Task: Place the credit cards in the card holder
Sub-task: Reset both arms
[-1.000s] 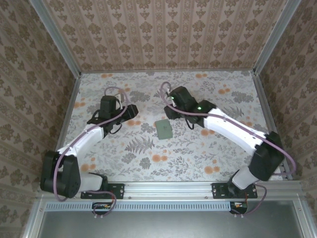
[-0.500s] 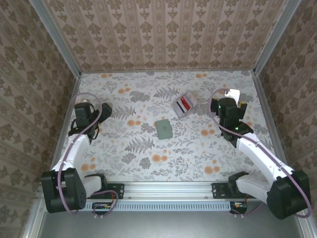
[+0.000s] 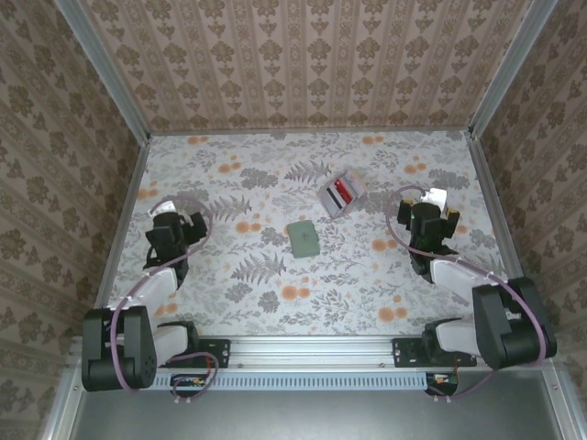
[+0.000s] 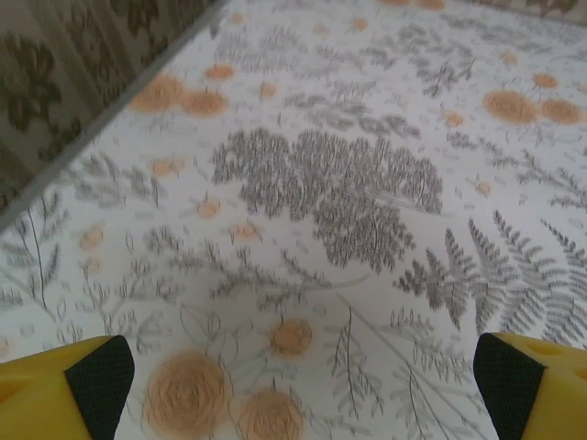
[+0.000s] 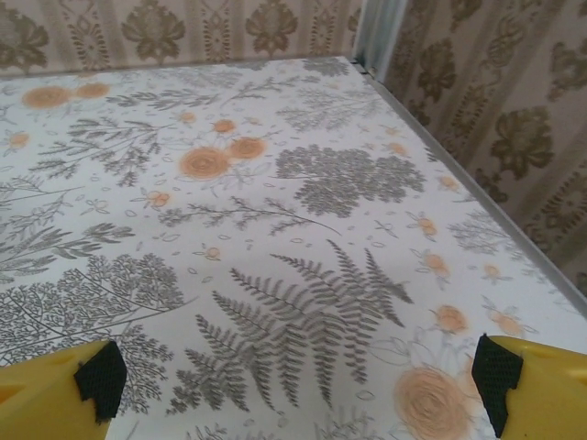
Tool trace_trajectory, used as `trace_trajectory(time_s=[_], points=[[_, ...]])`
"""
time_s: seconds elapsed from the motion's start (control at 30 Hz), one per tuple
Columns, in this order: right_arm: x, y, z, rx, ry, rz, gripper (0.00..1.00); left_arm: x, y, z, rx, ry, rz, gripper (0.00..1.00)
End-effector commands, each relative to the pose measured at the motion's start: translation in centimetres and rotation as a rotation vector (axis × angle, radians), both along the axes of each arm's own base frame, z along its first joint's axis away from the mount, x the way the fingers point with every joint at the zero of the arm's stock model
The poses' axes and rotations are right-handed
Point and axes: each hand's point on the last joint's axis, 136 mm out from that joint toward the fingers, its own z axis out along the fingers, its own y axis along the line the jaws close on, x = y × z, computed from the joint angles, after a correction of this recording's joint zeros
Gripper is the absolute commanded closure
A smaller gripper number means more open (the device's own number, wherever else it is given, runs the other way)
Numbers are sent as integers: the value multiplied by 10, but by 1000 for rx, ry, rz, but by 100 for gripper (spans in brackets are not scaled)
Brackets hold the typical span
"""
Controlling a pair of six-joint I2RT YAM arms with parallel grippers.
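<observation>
One card holder (image 3: 303,238), long axis near-far

The left arm (image 3: 149,291) was folded back close to its base, white forearm slanting up and slightly right; the left gripper (image 3: 171,223) pointed away from the bases, jaws spread wide and holding nothing; in the left wrist view its yellow fingers (image 4: 37,396), tipped with dark pads (image 4: 99,374), sat at the two lower corners (well apart). The right arm (image 3: 459,275) was tucked back likewise, forearm slanting up and left; the right gripper (image 3: 429,213) also stood wide apart and empty, its fingertips at the lower corners of its own wrist view.
</observation>
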Motion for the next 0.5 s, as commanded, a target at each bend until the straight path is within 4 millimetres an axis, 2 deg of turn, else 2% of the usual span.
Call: trace_trajectory(time_s=[0.0,0.03,0.07,0.23,0.4,0.47], points=[[18,11,12,-1,-106,78,0,17,3,21,121,-132,-30,0],[19,14,13,-4,-121,98,0,20,0,16,122,-141,-47,0],[21,17,5,-4,-108,115,0,23,-1,17,126,-152,-52,0],[30,24,-5,-2,-84,163,0,33,-16,17,191,-194,-155,0],[32,24,-9,35,-76,194,0,45,-30,-4,212,-212,-233,0],[34,24,-13,53,-68,215,0,52,-36,-11,207,-134,-259,0]])
